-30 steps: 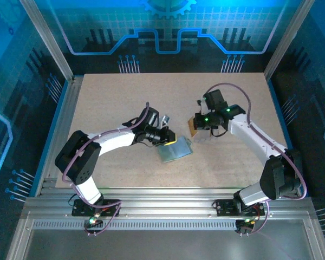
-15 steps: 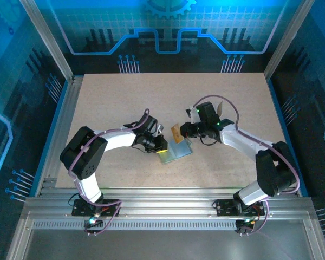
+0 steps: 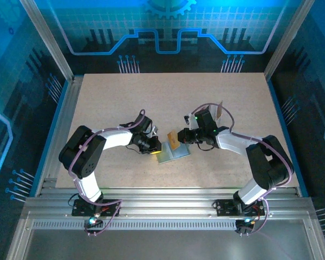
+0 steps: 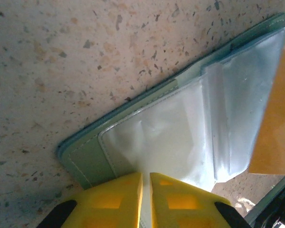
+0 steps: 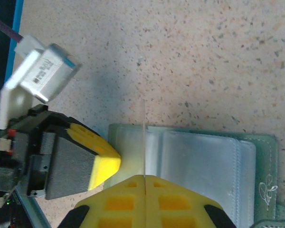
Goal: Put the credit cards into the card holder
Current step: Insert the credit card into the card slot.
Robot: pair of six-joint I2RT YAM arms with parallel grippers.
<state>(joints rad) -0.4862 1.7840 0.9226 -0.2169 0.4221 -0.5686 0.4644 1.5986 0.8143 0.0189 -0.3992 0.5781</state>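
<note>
Near the middle of the speckled tan surface (image 3: 124,97), my left end effector (image 4: 146,178) lies low, its yellow fingers drawn almost together on a thin edge of the flat grey-green folding card holder (image 3: 176,154). It pinches the pale shiny lining and pins the holder open. The holder lies flat between the two arms, lining up, with its clear pockets running away from that pinched edge toward the right arm.

Just right of the pinch, a thin tan-orange plastic credit card (image 3: 173,139) stands on edge over the holder's left part, nearly upright. My right end effector (image 5: 145,183) is pressed shut on it, so the right arm is the one that must finish.

From its wrist view the card is a bare line, pointing across the lining near a pocket seam. I cannot tell whether its edge touches the lining. I judge the next move to be a slide along the card's own plane into that pocket.
</note>
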